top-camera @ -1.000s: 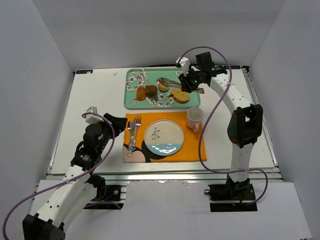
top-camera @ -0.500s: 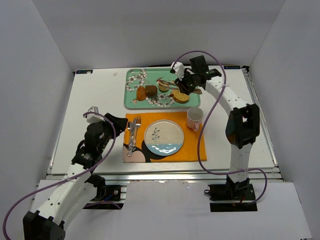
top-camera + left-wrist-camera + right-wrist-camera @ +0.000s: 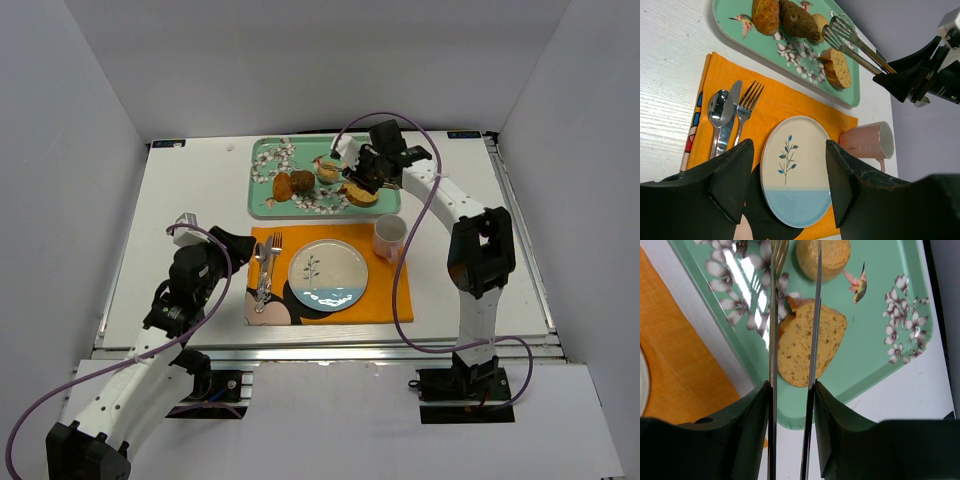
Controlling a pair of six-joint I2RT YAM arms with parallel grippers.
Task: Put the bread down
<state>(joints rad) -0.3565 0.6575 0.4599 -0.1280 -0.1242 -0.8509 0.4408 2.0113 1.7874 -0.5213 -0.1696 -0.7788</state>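
The bread is a small round tan bun [image 3: 327, 172] [image 3: 822, 257] [image 3: 821, 22] near the middle of the green flowered tray [image 3: 262, 208] [image 3: 880, 270]. My right gripper [image 3: 368, 170] [image 3: 792, 390] is shut on a pair of metal tongs [image 3: 345, 168] [image 3: 813, 330] [image 3: 850, 42]. The tongs' arms stand apart and point at the bun. One arm crosses over the bun in the right wrist view; whether it touches the bun I cannot tell. My left gripper [image 3: 235, 245] [image 3: 789, 165] hangs open and empty to the left of the white-and-blue plate [image 3: 328, 272] [image 3: 795, 170].
A golden bread slice [image 3: 360, 193] [image 3: 807, 347] lies under the tongs. A dark brown lump [image 3: 302, 181] and a golden-brown piece [image 3: 283, 186] share the tray. The plate and the cutlery [image 3: 265, 265] lie on an orange placemat [image 3: 385, 290]; a pink mug [image 3: 389, 236] stands at its edge.
My right gripper has turned and come down a little over the tray. The tongs' arms have spread a little. The left arm is still.
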